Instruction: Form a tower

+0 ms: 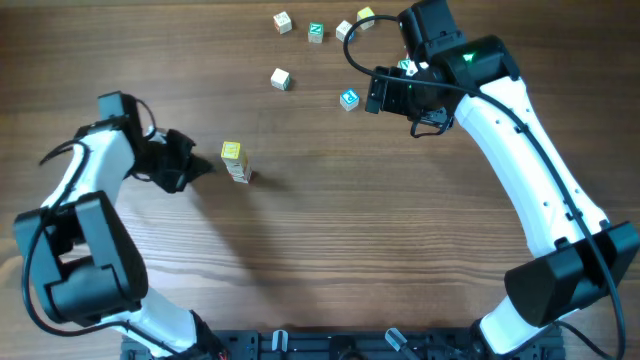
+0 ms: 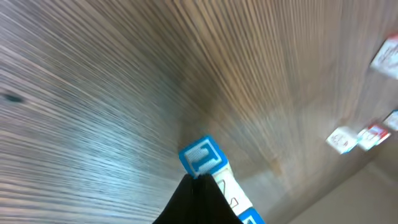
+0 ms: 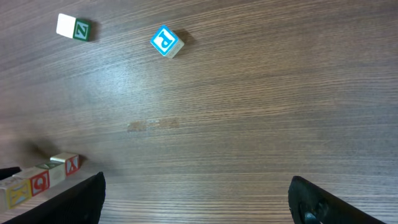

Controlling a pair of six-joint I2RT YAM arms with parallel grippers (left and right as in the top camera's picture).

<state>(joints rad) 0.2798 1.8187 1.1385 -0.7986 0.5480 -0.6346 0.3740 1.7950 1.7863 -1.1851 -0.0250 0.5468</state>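
Observation:
The tower (image 1: 236, 163) stands left of the table's middle, a slim stack of letter cubes with a pale yellow cube (image 1: 231, 151) on top. My left gripper (image 1: 197, 166) is shut just to its left, holding nothing. In the left wrist view the closed black fingertips (image 2: 194, 186) sit just short of the side of the tower (image 2: 214, 167), where a blue-framed face and a white face show. My right gripper (image 1: 372, 93) hovers at the back right, open wide, its fingers (image 3: 74, 200) far apart over bare wood. A blue cube (image 1: 349, 99) lies just beside it and appears ahead of the fingers as the blue cube (image 3: 165, 41).
Several loose letter cubes lie at the back of the table: a white one (image 1: 280, 78), another (image 1: 283, 20), a green one (image 1: 316, 32) and a yellow-green one (image 1: 365, 16). A green N cube (image 3: 73, 27) shows in the right wrist view.

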